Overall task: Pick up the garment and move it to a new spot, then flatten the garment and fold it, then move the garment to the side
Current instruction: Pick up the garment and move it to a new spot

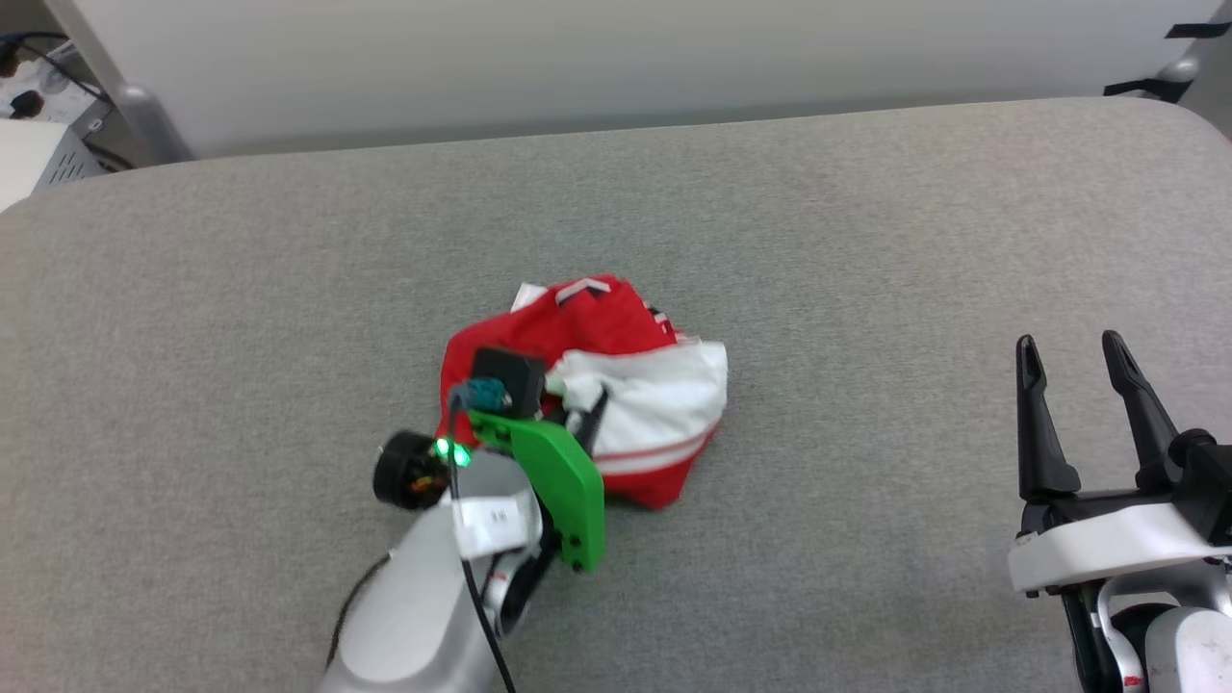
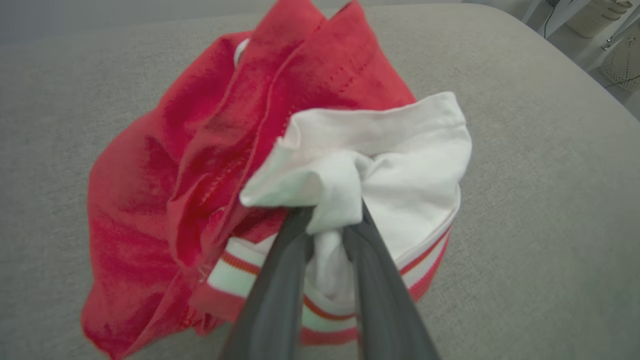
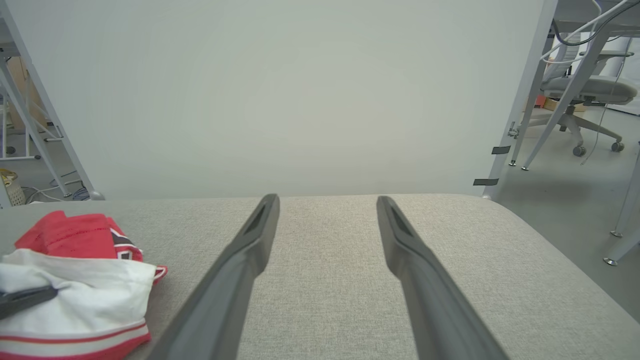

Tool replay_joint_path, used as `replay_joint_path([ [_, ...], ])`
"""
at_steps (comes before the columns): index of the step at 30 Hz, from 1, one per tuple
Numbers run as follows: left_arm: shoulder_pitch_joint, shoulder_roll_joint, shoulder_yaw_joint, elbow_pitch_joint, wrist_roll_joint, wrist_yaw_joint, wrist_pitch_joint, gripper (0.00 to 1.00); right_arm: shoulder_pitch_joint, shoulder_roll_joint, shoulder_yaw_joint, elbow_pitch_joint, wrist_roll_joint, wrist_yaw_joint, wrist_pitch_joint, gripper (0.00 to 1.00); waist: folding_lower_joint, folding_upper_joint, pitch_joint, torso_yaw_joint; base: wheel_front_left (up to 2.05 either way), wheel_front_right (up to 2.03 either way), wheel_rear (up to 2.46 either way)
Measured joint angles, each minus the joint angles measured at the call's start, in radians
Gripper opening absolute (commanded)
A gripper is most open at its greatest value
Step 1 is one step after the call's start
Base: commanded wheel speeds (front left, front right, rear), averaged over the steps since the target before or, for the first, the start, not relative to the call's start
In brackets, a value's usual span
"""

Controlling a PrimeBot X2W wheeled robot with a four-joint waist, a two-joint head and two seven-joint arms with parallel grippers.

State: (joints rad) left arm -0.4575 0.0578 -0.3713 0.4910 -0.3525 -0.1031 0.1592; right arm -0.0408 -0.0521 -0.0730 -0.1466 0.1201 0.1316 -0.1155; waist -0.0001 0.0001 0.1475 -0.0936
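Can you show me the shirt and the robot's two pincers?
shirt (image 1: pixel 587 332): head view, on its red body.
left pincer (image 2: pixel 332 220): left wrist view, between its tips, shut on the white sleeve.
right pincer (image 1: pixel 1068 346): head view, between its open tips.

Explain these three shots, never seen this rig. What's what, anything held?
It is a two-armed robot seen by its own cameras. The wide shot is from its head, looking down at a gray padded surface. The other two look out from each wrist. On the surface lies a crumpled red garment with white parts and striped trim. The left end effector is pinched shut on a white fold of it. The right end effector stands open, holding nothing, apart from the cloth.
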Motion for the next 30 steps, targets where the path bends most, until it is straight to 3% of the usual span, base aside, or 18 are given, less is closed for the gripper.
replay_joint_path([
  [6,0.116,-0.002,-0.157,-0.007,-0.075,-0.006,-0.007,0.00,0.020,0.001,0.001,0.002,0.033,0.000,0.007,1.00,0.0000,0.0000,-0.023,-0.054,0.00,0.00,0.00],
  [11,0.141,-0.002,-0.232,-0.008,-0.129,0.043,-0.037,0.00,0.021,0.001,0.001,0.005,0.035,0.000,0.007,1.00,0.0000,0.0000,-0.026,-0.059,0.00,0.00,0.00],
  [13,0.143,-0.003,-0.257,-0.008,-0.144,0.057,-0.059,0.50,0.021,0.001,0.003,0.006,0.036,0.000,0.007,1.00,0.0000,0.0000,-0.026,-0.052,0.00,0.00,0.00],
  [14,0.144,-0.002,-0.266,-0.009,-0.149,0.061,-0.073,1.00,0.021,0.001,0.003,0.006,0.035,0.000,0.007,1.00,0.0000,0.0000,-0.027,-0.049,0.00,0.00,0.00],
  [23,0.156,-0.005,-0.270,-0.045,-0.155,0.094,-0.301,1.00,0.051,0.002,0.011,0.008,0.031,0.000,0.025,1.00,0.0000,0.0000,-0.073,-0.011,0.00,0.00,0.00],
  [30,0.173,0.026,-0.200,-0.110,-0.158,0.129,-0.387,1.00,0.083,0.003,0.014,0.000,0.031,0.000,0.051,1.00,0.0000,0.0000,-0.114,0.024,0.00,0.00,0.00],
])
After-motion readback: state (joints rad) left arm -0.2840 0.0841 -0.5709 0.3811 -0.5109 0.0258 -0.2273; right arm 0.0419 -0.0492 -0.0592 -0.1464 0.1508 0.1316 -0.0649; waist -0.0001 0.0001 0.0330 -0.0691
